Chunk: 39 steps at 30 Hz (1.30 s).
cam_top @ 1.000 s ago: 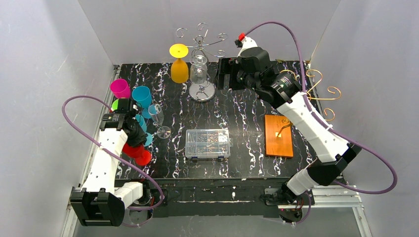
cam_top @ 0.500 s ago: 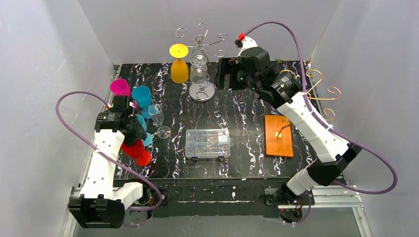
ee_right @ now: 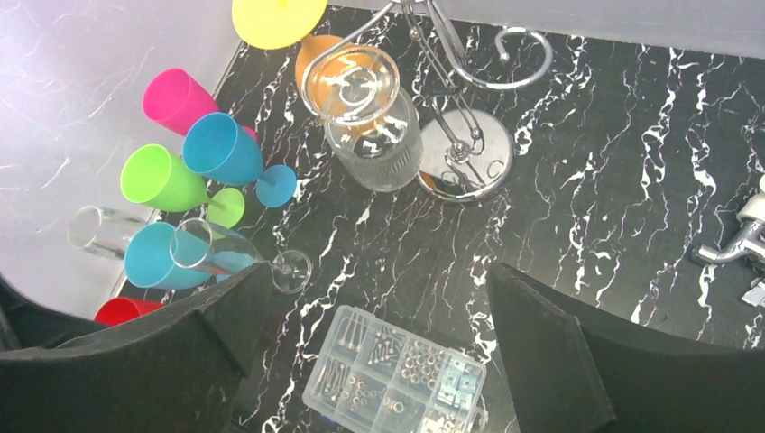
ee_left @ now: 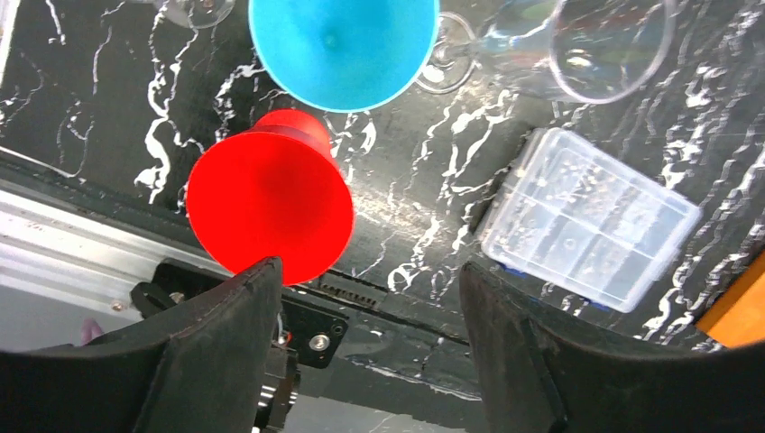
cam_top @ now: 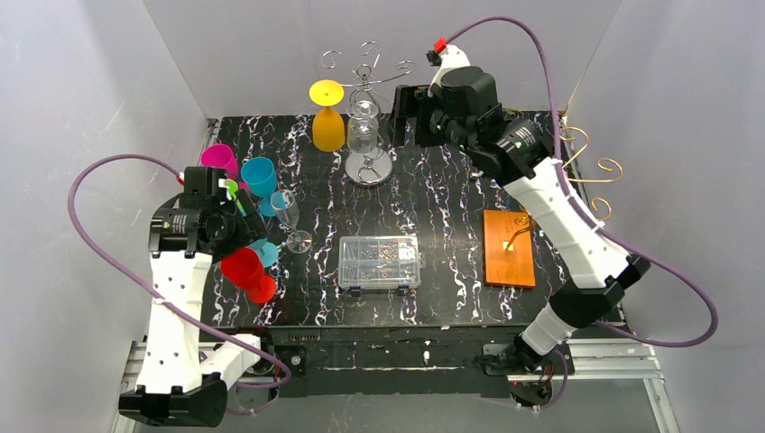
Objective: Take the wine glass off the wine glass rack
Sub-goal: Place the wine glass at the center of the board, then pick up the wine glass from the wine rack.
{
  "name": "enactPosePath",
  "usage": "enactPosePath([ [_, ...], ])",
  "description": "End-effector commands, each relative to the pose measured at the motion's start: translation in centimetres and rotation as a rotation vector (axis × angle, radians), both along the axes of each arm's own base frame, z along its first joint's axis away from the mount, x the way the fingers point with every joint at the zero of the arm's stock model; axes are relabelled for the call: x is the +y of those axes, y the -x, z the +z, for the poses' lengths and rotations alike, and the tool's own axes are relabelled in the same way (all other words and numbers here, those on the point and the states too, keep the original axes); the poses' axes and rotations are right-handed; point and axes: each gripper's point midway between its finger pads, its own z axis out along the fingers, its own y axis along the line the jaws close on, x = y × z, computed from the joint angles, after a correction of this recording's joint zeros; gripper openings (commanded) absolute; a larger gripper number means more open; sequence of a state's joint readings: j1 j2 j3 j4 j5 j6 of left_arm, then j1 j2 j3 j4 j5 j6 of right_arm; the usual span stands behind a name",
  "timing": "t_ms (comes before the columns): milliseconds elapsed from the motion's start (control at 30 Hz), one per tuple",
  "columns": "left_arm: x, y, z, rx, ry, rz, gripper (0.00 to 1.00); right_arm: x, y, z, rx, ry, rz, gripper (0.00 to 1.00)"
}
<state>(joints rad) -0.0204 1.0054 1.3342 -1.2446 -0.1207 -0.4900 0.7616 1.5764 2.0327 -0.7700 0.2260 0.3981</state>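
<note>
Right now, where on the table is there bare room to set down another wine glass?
Bare tabletop lies between the parts box and the wooden board, and also between that box and the rack base. The left side is crowded: coloured glasses, a red glass and a clear glass cluster there.

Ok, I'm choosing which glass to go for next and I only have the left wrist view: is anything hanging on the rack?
Observer: Yes. A yellow glass and a clear glass hang upside down on the silver rack.
Operator: Is the right arm near them?
Observer: The right gripper is just beside the rack, jaws wide open and empty.
Operator: Any glasses off the rack that I can't see?
Observer: A pink glass and a green glass, over on the left side.
</note>
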Motion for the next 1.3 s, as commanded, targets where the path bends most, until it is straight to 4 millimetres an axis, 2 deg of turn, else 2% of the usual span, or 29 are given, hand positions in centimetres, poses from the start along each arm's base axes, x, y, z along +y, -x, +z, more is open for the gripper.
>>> enactPosePath([
  [0,-1.7,0.7,2.1,-0.042,0.052,-0.076,0.75,1.2,-1.1,1.1,-0.043,0.024,0.015,0.98],
  [133,-3.5,-0.2,4.4,-0.104,0.071,-0.174,0.90,2.2,-2.0,0.7,-0.044,0.073,0.006,0.98],
  [233,-5.0,-0.6,6.1,-0.141,0.078,-0.253,0.96,2.6,-2.6,0.9,-0.060,0.084,-0.007,0.99],
  [333,-6.5,-0.9,7.2,-0.160,0.098,-0.323,0.98,3.2,-3.0,1.2,-0.074,0.085,-0.012,0.98],
  [467,-8.9,-1.0,7.7,-0.174,0.165,-0.418,0.98,4.1,-3.5,0.8,-0.083,0.107,-0.018,0.98],
  [567,-9.9,-0.8,8.1,-0.190,0.188,-0.471,0.98,4.3,-3.7,0.6,-0.092,0.119,-0.033,0.98],
  [833,-11.8,0.2,8.8,-0.219,0.245,-0.559,0.98,5.8,-4.1,0.5,-0.124,0.122,-0.060,0.98],
  [1267,-12.2,1.0,8.9,-0.246,0.285,-0.572,0.98,7.5,-5.9,-0.1,-0.180,0.130,-0.120,0.98],
])
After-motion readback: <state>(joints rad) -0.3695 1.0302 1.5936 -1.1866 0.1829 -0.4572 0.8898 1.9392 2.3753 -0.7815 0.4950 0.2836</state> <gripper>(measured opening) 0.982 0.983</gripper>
